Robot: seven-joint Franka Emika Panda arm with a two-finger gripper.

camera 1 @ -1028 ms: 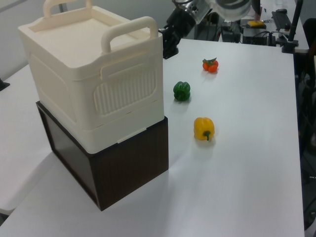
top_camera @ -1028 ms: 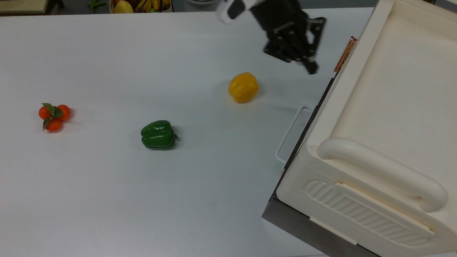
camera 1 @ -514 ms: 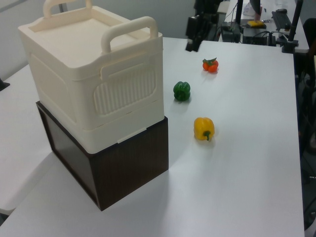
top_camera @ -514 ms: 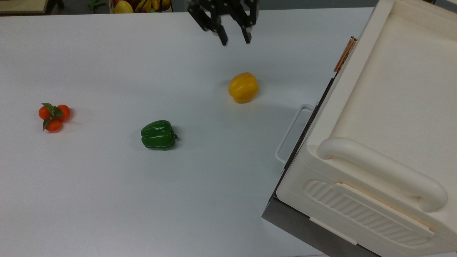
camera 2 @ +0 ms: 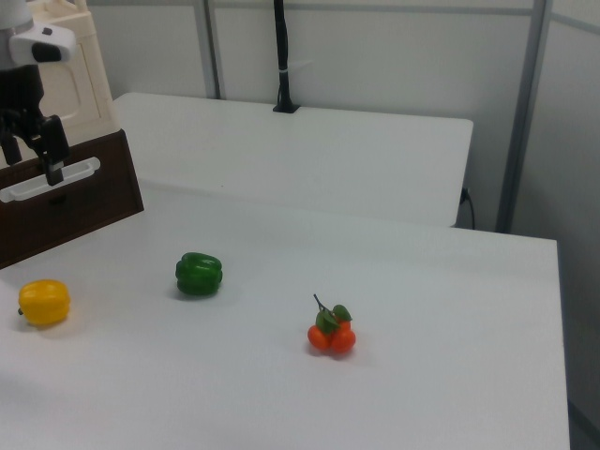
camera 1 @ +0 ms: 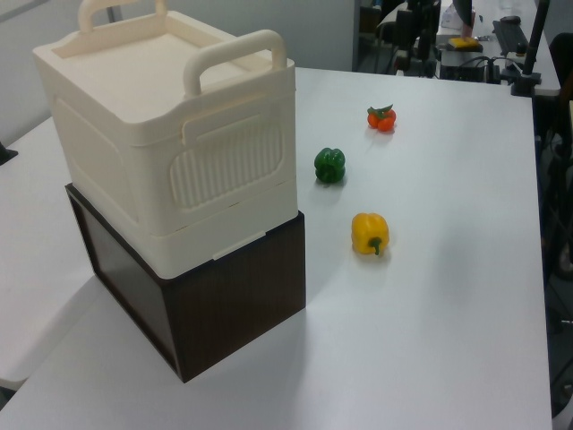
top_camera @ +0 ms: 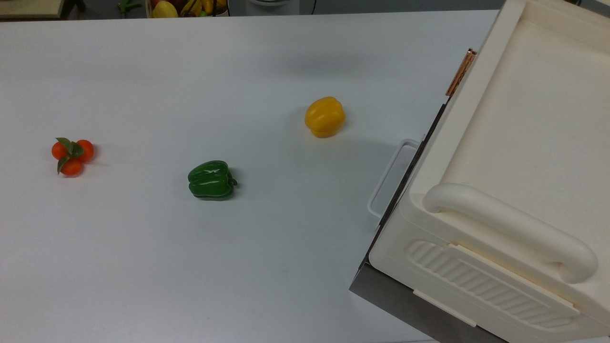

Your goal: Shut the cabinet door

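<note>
The gripper (camera 2: 31, 157) hangs in front of the cream box (top_camera: 524, 119), with its jaws apart and nothing in them. The cabinet door (camera 2: 80, 89) is the front of the dark brown box under the cream box, with the white handle, and it sits tight against the box's edge, so I think the door is shut or almost shut. If it is not pushed all the way in, it could swing out again. A hard push could slide the cream box on the dark brown box (camera 1: 237, 305) under it. A low move near the box could bump the white handle (top_camera: 393, 176) on the door. The white table (top_camera: 143, 267) is smooth and flat. In the top view, the tomatoes (top_camera: 72, 156) are farthest from the cream box, the green pepper (top_camera: 211, 179) is closer, and the yellow pepper (top_camera: 325, 116) is closest. None of them touches the box. Far beyond the box from the tomatoes stand another white table (camera 2: 300, 159) and a black pole (camera 2: 281, 56).
</note>
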